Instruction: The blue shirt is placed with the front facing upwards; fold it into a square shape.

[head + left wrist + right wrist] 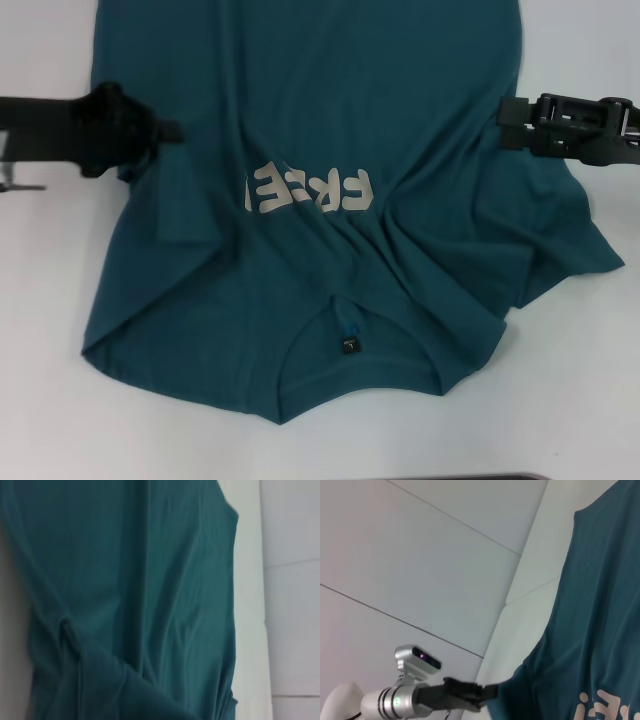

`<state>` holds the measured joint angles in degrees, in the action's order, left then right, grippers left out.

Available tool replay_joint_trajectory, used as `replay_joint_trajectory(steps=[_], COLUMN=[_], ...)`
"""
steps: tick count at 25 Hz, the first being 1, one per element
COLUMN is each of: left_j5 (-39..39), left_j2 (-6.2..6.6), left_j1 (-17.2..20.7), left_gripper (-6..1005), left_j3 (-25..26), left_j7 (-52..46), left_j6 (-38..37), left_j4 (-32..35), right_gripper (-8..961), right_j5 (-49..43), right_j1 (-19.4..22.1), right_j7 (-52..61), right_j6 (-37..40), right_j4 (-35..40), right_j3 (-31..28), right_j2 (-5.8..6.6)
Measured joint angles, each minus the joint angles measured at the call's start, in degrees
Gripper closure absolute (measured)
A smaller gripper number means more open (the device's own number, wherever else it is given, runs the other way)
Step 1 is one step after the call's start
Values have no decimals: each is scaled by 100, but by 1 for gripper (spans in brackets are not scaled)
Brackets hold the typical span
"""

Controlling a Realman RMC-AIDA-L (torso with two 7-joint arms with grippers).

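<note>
Blue shirt (330,150) spread on table (40,420), collar nearest robot, grippers at either side

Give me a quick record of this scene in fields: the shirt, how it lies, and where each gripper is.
item: blue shirt
lie: front up, FREE lettering showing, collar toward the robot, wrinkled
surface: white table
left gripper: at the shirt's left edge
right gripper: at the shirt's right edge
fold: not yet square
</note>
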<state>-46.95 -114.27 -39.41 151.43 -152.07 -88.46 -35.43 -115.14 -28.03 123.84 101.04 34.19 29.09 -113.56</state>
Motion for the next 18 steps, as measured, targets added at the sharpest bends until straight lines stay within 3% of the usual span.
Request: replay_joint_trajectory(steps=[7,13,18], left_j5=[-81,-86,-51], left_j2=[34,63,74], left_j1=[-234,-258,-248], left_gripper=[978,836,607], left_j3=[-189,-403,-450], left_j7=[313,226,167], left_j6=[267,172,-40], left_j4=[296,188,93], right_gripper=[39,39,39], right_j5=[0,0,-4], right_j1=[0,-2,0], right_j7=[0,1,3], right_j6=[7,-16,-40], right_j4=[0,0,0], right_j3=[0,25,54], right_j2=[7,22,63])
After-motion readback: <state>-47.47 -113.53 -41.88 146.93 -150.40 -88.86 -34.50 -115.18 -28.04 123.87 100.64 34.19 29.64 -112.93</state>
